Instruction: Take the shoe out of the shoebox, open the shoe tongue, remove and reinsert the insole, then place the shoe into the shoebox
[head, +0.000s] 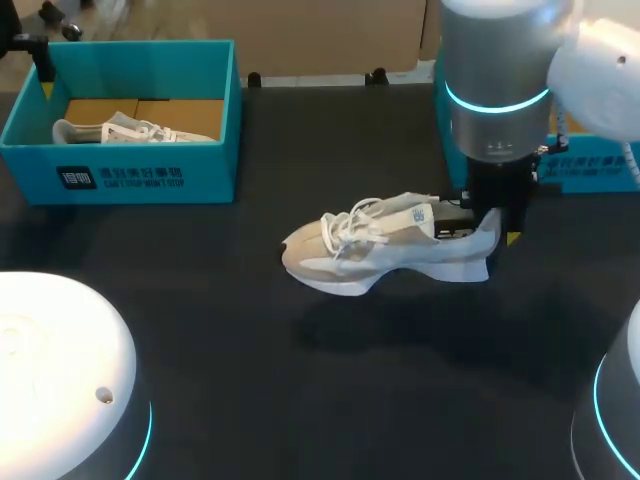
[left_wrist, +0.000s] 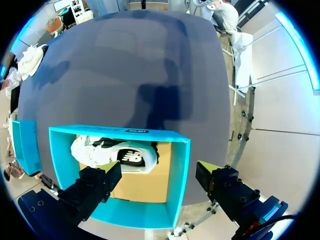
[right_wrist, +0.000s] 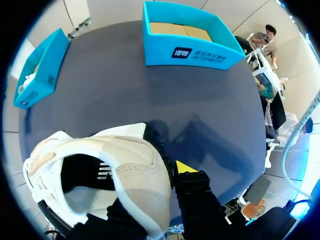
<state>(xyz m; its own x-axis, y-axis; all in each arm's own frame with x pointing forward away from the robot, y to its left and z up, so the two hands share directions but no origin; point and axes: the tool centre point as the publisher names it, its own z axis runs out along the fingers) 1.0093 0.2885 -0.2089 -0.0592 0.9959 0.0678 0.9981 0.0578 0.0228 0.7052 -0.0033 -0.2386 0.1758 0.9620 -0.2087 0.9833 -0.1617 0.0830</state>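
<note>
Two right fingers (right_wrist: 186, 168) pinching shoe (right_wrist: 134, 167), one tip hidden

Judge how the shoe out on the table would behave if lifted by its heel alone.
The shoe looks light for its size: fabric upper, thick foam-like sole. Held only at the heel by the right fingers, its long toe end would probably droop or swing. The thin heel wall may flex, and the loose laces would likely dangle.
</note>
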